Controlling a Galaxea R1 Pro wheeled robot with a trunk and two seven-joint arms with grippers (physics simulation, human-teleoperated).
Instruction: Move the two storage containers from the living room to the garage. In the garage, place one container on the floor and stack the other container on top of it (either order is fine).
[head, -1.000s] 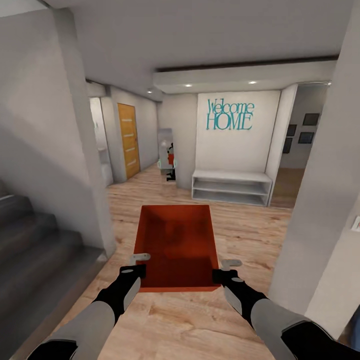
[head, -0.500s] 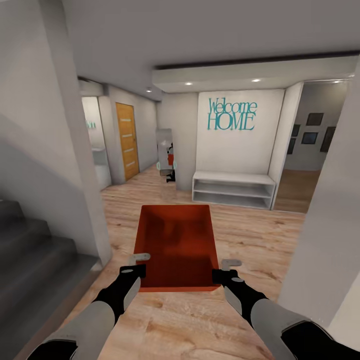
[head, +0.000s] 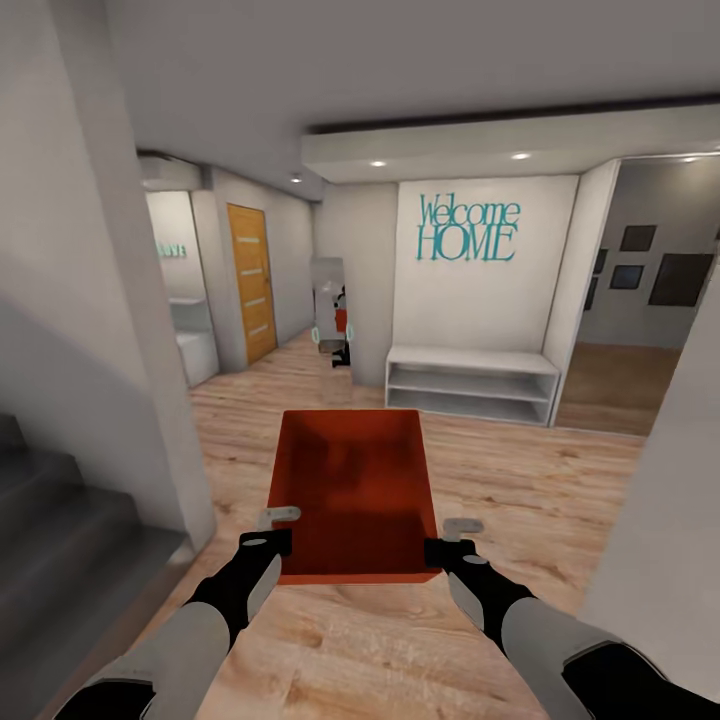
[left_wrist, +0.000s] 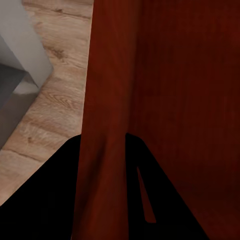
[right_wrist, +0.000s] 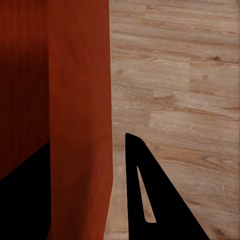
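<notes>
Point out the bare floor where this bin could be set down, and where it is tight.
Open wood-plank floor lies ahead of the storage container, bordered by the white shelf bench and the right-hand wall. Tightest is the left, by the stairs and pillar. The left gripper and right gripper each clamp a container wall.

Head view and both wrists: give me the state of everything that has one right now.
storage container: empty, upright, held off the wood floor between both arms.
left gripper: shut on the container's left wall, a finger each side.
right gripper: shut on the container's right wall.
orange door: closed.
white shelf unit: shelves bare.
</notes>
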